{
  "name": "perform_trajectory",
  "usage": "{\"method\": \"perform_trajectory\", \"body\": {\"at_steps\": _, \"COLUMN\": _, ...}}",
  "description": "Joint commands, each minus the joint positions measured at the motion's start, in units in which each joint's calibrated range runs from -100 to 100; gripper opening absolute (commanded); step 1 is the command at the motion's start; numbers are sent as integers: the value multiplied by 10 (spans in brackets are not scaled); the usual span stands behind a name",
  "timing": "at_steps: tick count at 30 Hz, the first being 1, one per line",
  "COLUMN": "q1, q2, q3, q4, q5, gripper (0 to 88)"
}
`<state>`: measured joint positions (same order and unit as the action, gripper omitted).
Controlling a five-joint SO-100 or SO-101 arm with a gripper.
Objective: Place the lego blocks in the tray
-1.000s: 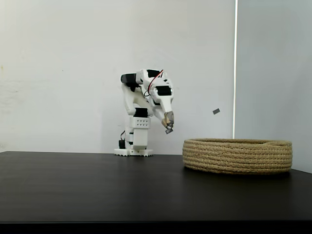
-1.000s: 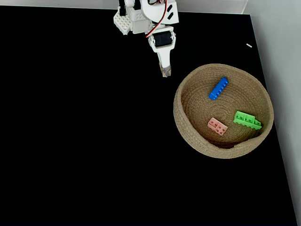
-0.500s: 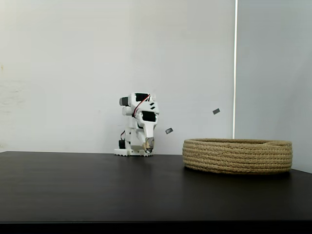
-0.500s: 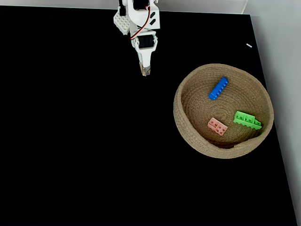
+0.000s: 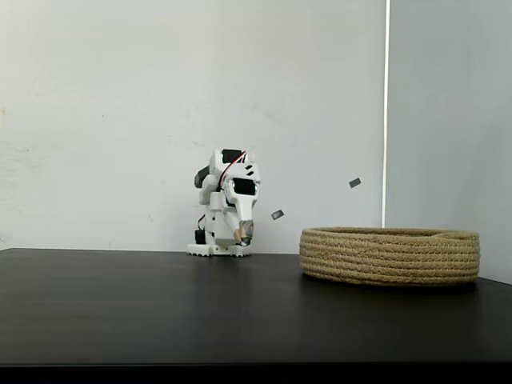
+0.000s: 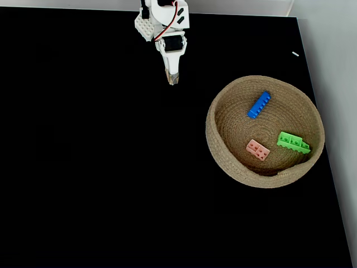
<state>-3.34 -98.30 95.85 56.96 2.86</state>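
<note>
In the top-down fixed view the black counter (image 6: 100, 167) lies bare across its near half, from 6 o'clock round to 9 o'clock. The tray (image 6: 223, 159) sits at about 3 o'clock, close to the counter's right edge. All three bricks lie inside it. The pink brick (image 6: 257, 149) and the green brick (image 6: 293, 142) rest on the near side of the tray floor, a little apart from each other, the green one up against the sloping wall. The blue brick (image 6: 259, 104) lies farther back, at about 12 o'clock within the tray, well apart from the other two. None leans over the rim, so the tray's raised wall holds them in, and the task looks finished.

Farther off, at about 12 o'clock, the arm (image 6: 167, 25) is folded low over its base at the counter's back edge. Its pincer (image 6: 172, 80) points down toward the counter surface, well apart from the tray and holding nothing; its fingers look drawn close together, though the tip is too small to be sure. The side-on fixed view shows the same pose: the pincer (image 5: 245, 234) hangs just above the counter beside the base, with the tray (image 5: 390, 258) at 3 o'clock from it. This tucked posture reads as a rest position, taken because nothing remains on the counter to collect.
</note>
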Motion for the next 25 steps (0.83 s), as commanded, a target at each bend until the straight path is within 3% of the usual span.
{"method": "perform_trajectory", "body": {"at_steps": 1, "q1": -9, "q2": -6, "q3": -3, "q4": 21, "q5": -15, "gripper": 2}}
{"method": "perform_trajectory", "body": {"at_steps": 25, "q1": -27, "q2": -7, "q3": -10, "q4": 41, "q5": -20, "gripper": 2}}
